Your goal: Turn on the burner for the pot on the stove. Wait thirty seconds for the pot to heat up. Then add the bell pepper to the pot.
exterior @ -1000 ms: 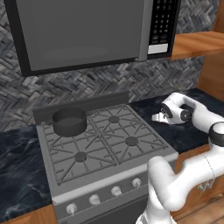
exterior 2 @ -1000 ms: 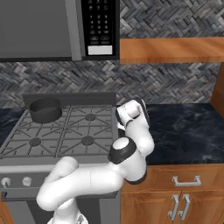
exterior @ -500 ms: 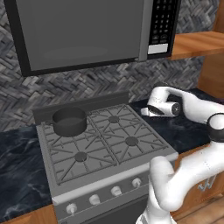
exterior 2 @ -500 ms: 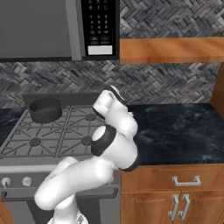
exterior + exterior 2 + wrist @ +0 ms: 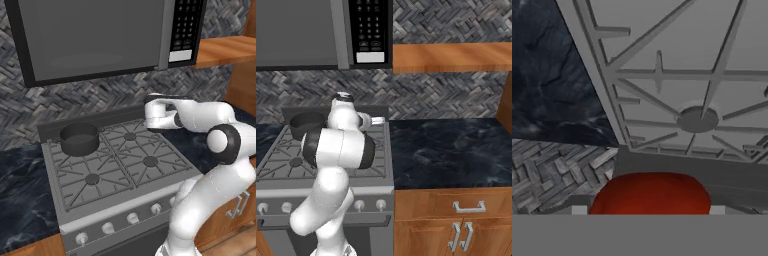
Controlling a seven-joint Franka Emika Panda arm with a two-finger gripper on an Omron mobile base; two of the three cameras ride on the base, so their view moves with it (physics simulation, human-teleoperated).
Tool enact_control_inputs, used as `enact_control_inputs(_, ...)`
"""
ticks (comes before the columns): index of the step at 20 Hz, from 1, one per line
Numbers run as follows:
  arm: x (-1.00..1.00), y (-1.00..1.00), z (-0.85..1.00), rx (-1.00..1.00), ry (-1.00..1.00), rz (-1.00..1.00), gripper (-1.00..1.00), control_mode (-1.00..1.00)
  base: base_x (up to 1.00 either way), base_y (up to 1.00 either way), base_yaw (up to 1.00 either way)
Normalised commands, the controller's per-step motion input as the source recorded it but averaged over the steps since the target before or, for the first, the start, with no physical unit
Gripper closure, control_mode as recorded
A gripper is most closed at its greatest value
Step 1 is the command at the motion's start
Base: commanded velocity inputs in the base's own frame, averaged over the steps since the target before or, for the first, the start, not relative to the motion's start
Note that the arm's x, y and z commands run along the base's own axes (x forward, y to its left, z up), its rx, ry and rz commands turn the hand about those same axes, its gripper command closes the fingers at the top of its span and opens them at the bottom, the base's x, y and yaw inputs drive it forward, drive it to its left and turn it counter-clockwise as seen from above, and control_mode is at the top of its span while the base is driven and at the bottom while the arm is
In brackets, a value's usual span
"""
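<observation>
Swung left from over the counter (image 5: 15, 190), the end effector (image 5: 152, 116) hangs above the stove (image 5: 120, 165), apparently clamped on the bell pepper (image 5: 649, 194); microwave (image 5: 95, 37) keypad lettering unreadable.

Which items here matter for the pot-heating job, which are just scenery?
Job:
grey steel gas stove
short dark grey round pot, back left burner
red bell pepper, close at the hand
round pale knobs

Scenery:
grey microwave
dark marble counter
wooden cabinet
</observation>
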Motion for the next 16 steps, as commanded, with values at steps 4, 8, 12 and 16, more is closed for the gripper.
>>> enact_control_inputs(4, -0.20, 0.34, 0.91, -0.09, 0.09, 0.07, 1.00, -1.00, 0.00, 0.00, 0.00)
enact_control_inputs(8, -0.21, 0.20, 0.82, -0.08, 0.01, 0.02, 1.00, -1.00, 0.00, 0.00, 0.00)
enact_control_inputs(12, -0.19, 0.15, 0.85, -0.05, 0.00, 0.00, 1.00, -1.00, 0.00, 0.00, 0.00)
enact_control_inputs(16, -0.24, 0.29, 0.53, -0.01, 0.00, 0.00, 1.00, -1.00, 0.00, 0.00, 0.00)
